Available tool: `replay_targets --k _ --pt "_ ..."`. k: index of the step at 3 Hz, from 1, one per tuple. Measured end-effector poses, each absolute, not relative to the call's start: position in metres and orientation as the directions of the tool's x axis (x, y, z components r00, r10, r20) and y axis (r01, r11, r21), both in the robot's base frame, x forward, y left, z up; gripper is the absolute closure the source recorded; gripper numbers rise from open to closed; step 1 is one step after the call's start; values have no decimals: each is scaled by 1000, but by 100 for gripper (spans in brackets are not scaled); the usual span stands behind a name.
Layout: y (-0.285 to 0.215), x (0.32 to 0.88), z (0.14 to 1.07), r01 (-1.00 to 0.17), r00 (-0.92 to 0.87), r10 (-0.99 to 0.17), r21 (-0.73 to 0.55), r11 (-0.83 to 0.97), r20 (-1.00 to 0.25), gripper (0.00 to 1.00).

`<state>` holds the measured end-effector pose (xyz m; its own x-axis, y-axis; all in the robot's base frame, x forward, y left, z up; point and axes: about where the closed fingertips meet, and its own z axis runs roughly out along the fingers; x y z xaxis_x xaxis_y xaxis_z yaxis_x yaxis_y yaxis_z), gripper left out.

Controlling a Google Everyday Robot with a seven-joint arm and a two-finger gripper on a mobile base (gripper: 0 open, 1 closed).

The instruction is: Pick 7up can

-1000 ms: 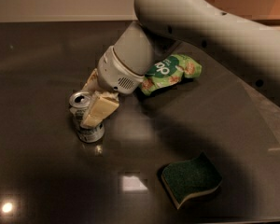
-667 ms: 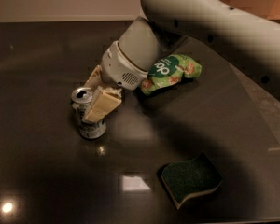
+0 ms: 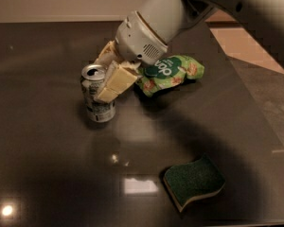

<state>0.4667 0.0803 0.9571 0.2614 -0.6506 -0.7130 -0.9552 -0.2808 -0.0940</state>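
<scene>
The 7up can (image 3: pixel 95 103) is a silver-grey can with fine print and a pull-tab top, upright at left of centre over the dark table (image 3: pixel 47 164). My gripper (image 3: pixel 104 78) comes down from the upper right and is shut on the can. One cream finger (image 3: pixel 116 82) lies across the can's front and the other (image 3: pixel 105 54) is behind it. The can seems to hang slightly above the tabletop.
A green snack bag (image 3: pixel 173 74) lies just right of the gripper. A green and yellow sponge (image 3: pixel 194 182) lies at the front right. The table's right edge (image 3: pixel 255 103) borders a lighter floor. My arm (image 3: pixel 217 4) spans the upper right.
The gripper has moved up and slightly right with the can held in it. The can has risen off its earlier spot. The bag and sponge have not moved.
</scene>
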Motion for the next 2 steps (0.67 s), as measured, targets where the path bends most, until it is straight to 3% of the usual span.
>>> replay_targets --k 2 --pt "57 471 1006 -925 349 -630 -146 -352 -694 100"
